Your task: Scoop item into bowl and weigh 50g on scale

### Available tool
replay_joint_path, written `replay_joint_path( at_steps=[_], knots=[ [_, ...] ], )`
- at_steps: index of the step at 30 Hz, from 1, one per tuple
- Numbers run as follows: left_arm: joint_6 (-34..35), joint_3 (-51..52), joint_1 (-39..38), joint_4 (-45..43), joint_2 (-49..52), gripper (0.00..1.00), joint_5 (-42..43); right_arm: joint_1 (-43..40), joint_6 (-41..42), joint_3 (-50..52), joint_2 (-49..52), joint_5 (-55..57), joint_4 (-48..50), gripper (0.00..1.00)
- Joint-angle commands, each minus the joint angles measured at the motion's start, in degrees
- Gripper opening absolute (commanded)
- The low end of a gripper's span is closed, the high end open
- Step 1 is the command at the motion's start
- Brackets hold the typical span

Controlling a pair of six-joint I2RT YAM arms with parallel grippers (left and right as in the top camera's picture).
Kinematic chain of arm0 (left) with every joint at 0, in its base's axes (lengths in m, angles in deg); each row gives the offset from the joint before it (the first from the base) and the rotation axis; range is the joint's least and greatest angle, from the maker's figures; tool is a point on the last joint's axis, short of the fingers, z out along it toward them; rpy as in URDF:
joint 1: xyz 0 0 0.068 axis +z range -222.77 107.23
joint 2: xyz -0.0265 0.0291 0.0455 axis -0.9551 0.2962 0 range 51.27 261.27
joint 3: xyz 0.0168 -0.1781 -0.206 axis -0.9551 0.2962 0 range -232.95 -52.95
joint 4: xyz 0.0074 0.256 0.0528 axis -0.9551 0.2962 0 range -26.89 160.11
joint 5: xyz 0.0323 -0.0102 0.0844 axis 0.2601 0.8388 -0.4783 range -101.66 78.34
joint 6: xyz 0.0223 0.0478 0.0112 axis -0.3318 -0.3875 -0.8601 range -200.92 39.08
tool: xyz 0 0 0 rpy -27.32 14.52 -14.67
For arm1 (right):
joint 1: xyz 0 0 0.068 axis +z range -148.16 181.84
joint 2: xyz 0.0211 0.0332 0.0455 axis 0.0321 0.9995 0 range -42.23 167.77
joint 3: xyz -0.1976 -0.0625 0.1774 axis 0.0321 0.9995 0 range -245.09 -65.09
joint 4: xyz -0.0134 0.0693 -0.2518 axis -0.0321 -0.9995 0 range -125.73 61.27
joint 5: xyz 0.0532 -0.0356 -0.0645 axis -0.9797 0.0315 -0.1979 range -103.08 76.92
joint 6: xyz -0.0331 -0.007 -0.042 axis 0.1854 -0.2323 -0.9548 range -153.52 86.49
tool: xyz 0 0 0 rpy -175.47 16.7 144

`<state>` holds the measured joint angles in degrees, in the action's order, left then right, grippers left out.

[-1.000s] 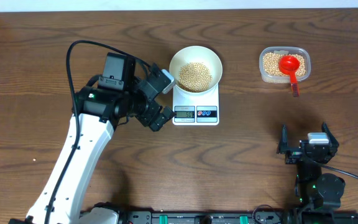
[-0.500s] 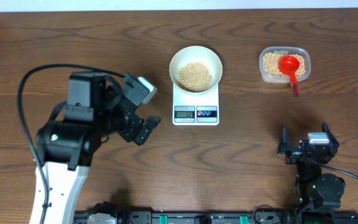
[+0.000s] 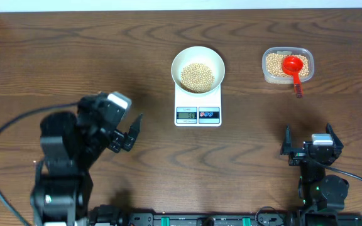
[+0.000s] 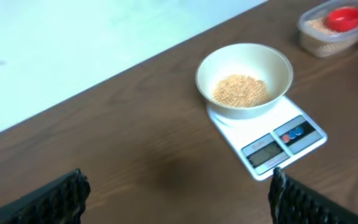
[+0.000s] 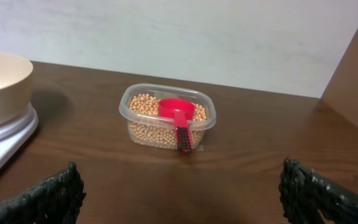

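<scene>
Left arm (image 3: 60, 164) folded left of scale (image 3: 198, 115), left claw (image 3: 126, 133) released, right arm (image 3: 322, 187) tucked, right claw (image 3: 309, 143) released

The table (image 3: 74, 56) holds one bowl (image 3: 176, 63), one scale (image 3: 197, 115), one clear tub (image 3: 309, 58) and one red scoop (image 3: 292, 64). Beans (image 3: 197, 76) lie in two heaps. Grippers number two: left gripper (image 3: 126, 132), right gripper (image 3: 311, 141).

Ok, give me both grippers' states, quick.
Left gripper: open, holding nothing.
Right gripper: open, holding nothing.

Clear plastic tub (image 3: 307, 54) at far right of dark wooden surface (image 3: 74, 56). Red scoop (image 3: 292, 64) resting inside, handle over near rim.
</scene>
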<state>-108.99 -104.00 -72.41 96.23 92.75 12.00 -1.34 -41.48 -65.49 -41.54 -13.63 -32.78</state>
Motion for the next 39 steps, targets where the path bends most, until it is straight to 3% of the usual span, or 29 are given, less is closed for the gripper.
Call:
replay_joint_path(
  at_steps=[1,5,10,32,39],
  knots=[
    [7.19,6.62,0.61,-7.56,-6.91,0.95,-8.44,0.28,0.61,0.09,-0.42,0.42,-0.24,0.99],
    [10.4,12.72,0.63,-15.93,-12.48,0.94,-15.19,0.28,0.61,0.09,-0.42,0.42,-0.24,0.99],
    [10.38,21.35,3.48,-23.96,-19.65,0.95,-16.02,0.28,0.61,0.09,-0.42,0.42,-0.24,0.99],
    [10.19,45.35,5.99,-28.55,-40.19,0.94,-17.77,0.28,0.59,0.09,-0.42,0.42,-0.24,0.99],
    [10.19,49.2,5.99,-28.48,-41.4,0.95,-17.75,0.28,0.61,0.09,-0.42,0.42,-0.24,0.99]
  ],
)
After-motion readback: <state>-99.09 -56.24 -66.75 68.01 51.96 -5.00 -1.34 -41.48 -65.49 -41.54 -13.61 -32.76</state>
